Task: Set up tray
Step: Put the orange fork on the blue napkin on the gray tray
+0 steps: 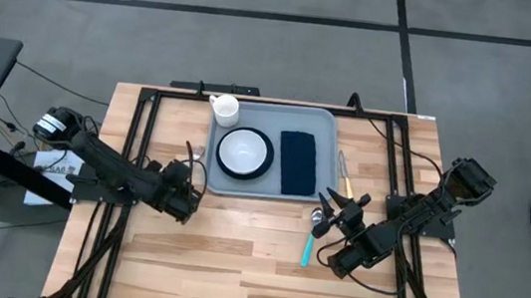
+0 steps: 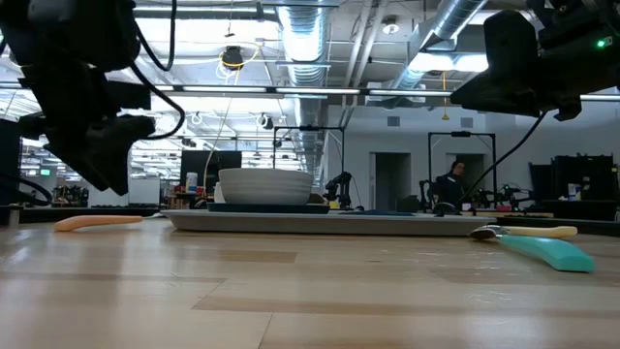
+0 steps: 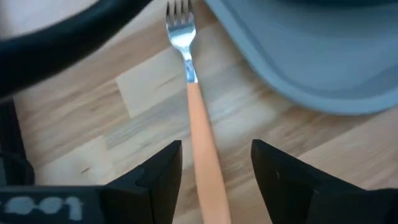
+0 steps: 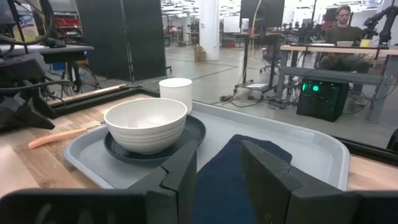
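Left gripper (image 1: 183, 191) open, just beside tray's (image 1: 326, 126) near-left corner

There is one tray (image 1: 266, 191), and on it sit one plate (image 1: 243, 171), one bowl (image 1: 242, 150), one cup (image 1: 225, 110) and one napkin (image 1: 296, 163). On the table (image 1: 233, 256) lie one fork (image 3: 198, 118) with an orange handle, one spoon (image 1: 309, 242) with a teal handle, and one knife with a yellow handle beside the tray. There are two robot arms, each with one gripper, the left gripper (image 1: 193, 167) and the right gripper (image 1: 336, 209), and far back in the room sits one person (image 4: 344, 34).
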Controlling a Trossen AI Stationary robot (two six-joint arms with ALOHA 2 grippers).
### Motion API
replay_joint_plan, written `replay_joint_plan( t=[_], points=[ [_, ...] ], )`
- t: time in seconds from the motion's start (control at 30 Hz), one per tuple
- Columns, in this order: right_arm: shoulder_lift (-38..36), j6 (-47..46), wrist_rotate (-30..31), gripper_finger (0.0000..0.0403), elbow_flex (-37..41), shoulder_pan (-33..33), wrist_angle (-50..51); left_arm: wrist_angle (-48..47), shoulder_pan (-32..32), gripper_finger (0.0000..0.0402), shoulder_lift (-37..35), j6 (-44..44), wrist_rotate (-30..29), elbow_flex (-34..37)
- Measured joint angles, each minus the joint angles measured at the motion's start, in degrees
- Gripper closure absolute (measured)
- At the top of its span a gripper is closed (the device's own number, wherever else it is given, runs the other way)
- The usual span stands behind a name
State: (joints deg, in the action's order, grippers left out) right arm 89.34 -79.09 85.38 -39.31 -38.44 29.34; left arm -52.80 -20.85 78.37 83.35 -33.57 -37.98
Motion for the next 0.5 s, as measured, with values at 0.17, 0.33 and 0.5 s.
replay_joint_plan(
  t=[0.17,0.33,0.5],
  points=[
    [0.00,0.00,0.00,0.0287,0.00,0.00,0.12,1.67,1.19,0.0216,0.59,-1.24,1.36,0.00],
    [0.00,0.04,-0.01,0.0287,0.00,0.00,0.15,2.39,2.07,0.0217,3.26,-1.28,2.43,0.00],
    [0.00,0.01,0.00,0.0287,0.00,0.00,0.13,2.36,2.81,0.0217,7.46,-1.33,4.72,0.02]
  ],
)
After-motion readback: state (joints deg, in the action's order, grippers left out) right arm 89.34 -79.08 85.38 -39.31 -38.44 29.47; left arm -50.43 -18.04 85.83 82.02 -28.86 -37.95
